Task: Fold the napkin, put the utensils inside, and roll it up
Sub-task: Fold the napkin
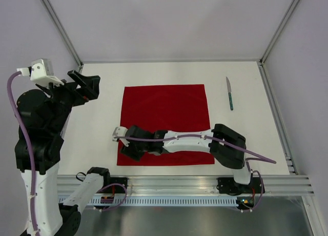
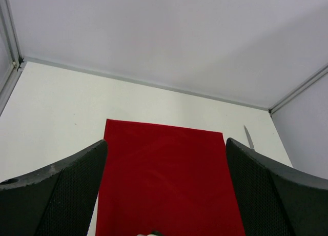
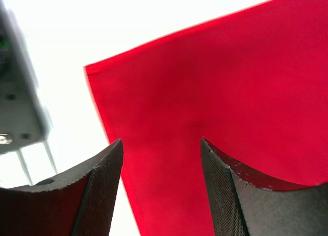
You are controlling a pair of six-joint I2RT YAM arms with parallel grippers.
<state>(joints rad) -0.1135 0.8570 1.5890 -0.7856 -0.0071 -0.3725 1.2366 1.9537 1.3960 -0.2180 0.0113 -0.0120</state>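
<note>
The red napkin (image 1: pixel 165 113) lies spread flat in the middle of the white table. A single utensil shows, a knife (image 1: pixel 229 94) with a teal handle, lying right of the napkin; the left wrist view catches its blade (image 2: pixel 248 137). My right gripper (image 1: pixel 125 146) reaches across the napkin's near edge to its near-left corner. It is open and low, over the napkin just inside its left edge (image 3: pixel 160 149). My left gripper (image 1: pixel 88 84) hangs raised at the table's left, open and holding nothing, looking down the napkin (image 2: pixel 164 179) between its fingers (image 2: pixel 164 149).
The white table (image 1: pixel 92 128) is walled by metal frame rails (image 1: pixel 277 107) at the right and back. A slotted aluminium rail (image 1: pixel 179 187) with the arm bases runs along the near edge. The right arm's body (image 1: pixel 189 142) lies over the napkin's near strip.
</note>
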